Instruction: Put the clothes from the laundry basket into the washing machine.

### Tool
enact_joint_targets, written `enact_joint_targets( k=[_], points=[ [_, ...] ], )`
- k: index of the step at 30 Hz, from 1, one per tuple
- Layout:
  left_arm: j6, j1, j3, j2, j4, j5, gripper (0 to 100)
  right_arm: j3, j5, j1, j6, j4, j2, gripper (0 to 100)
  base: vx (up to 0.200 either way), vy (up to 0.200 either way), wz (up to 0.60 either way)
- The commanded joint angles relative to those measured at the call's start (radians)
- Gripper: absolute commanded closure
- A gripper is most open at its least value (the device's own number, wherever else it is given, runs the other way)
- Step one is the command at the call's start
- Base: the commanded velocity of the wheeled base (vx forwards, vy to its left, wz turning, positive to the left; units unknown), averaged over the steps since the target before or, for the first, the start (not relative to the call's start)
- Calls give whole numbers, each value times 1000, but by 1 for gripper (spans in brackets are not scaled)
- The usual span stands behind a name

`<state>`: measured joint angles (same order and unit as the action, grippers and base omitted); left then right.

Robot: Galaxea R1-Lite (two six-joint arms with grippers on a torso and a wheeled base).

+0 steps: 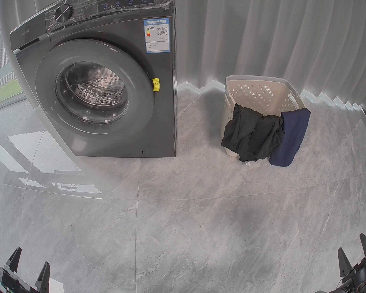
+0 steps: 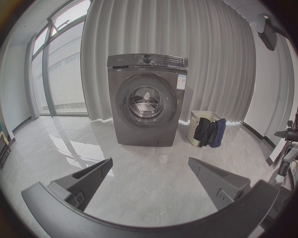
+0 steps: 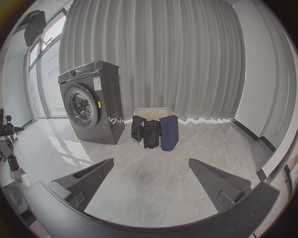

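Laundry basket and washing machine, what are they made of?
The laundry basket looks like cream moulded plastic, matt, with cross-shaped holes in its wall. The washing machine body seems dark grey painted metal with a soft sheen; its window looks like glass or clear plastic, since the drum shows through.

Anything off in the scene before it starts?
The black garment and navy garment hang outside over the front rim of the laundry basket. The washing machine door is shut, and plastic film covers its control panel.

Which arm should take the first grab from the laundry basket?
Right. The laundry basket stands on the robot's right, on the same side as the right gripper, which is open and empty. The left gripper sits on the washing machine's side, likely farther off.
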<state>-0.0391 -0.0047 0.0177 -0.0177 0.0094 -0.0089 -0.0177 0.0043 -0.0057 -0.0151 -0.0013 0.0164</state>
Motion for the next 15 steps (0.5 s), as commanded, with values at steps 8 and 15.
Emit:
enact_joint_targets(
  k=[8, 15],
  points=[
    [-2, 0, -16, 18, 0, 0, 0, 18, 0, 0, 0, 0, -16, 0, 0, -200, 0],
    [-2, 0, -16, 18, 0, 0, 0, 18, 0, 1, 0, 0, -16, 0, 0, -200, 0]
  ],
)
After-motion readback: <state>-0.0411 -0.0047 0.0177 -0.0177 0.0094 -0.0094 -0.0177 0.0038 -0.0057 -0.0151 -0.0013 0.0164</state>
